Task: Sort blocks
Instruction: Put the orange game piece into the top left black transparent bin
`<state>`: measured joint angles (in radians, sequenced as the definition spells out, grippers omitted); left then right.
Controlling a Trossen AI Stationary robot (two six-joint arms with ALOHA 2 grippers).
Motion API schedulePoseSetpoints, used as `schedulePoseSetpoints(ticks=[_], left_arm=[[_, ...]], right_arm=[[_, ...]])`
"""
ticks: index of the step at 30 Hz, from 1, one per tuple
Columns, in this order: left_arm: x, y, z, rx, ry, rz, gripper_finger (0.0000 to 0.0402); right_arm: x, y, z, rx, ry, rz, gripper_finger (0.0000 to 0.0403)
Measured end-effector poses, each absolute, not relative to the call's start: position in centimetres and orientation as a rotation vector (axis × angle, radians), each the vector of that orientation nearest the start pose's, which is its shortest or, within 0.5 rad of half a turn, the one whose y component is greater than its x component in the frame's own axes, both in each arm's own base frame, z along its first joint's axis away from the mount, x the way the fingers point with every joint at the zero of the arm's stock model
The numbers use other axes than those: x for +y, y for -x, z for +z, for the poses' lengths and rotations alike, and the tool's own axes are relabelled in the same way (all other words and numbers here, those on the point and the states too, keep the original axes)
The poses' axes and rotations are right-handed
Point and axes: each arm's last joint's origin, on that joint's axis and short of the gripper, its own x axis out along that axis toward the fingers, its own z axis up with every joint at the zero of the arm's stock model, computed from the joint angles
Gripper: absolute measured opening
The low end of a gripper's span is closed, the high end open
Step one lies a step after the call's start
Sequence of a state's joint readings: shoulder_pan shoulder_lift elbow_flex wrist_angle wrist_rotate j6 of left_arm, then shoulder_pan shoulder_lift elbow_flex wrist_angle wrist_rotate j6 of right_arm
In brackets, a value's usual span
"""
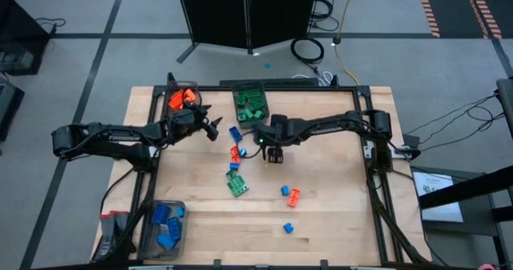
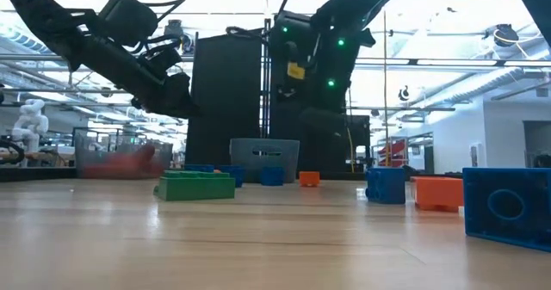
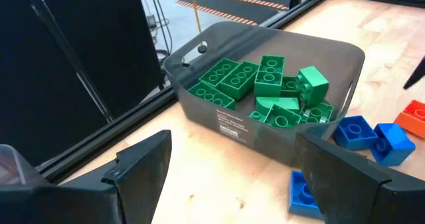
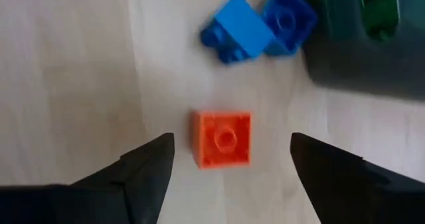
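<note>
Orange block (image 4: 224, 139) sits square between the right gripper (image 4: 229, 159)'s spread fingers, directly beneath it. Left gripper (image 3: 232, 167), open and empty, waits beside the green bin (image 3: 219, 121).

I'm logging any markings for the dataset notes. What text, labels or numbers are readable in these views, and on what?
No text is readable.
White label on the bin of green blocks: print too small to read.
Yellow tag on the arm: blurred, unreadable.
Blocks: no lettering visible.
</note>
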<state>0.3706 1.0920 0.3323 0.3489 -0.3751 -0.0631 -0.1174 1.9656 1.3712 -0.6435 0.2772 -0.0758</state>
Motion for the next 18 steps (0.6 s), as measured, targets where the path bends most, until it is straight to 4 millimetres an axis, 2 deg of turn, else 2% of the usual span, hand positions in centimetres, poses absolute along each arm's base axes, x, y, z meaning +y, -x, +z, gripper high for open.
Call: schedulePoseSetpoints(ticks=[6, 18], left_arm=[[8.4, -18.6, 17.5, 0.397, 0.059, 0.747, 0.0322], [8.4, -18.7, 17.5, 0.396, 0.061, 0.743, 0.0321]], right_arm=[[-5.8, -38.7, 16.8, 1.239, 0.113, -0.241, 0.0295], [-6.9, -38.8, 15.7, 1.260, 0.102, -0.259, 0.0290]])
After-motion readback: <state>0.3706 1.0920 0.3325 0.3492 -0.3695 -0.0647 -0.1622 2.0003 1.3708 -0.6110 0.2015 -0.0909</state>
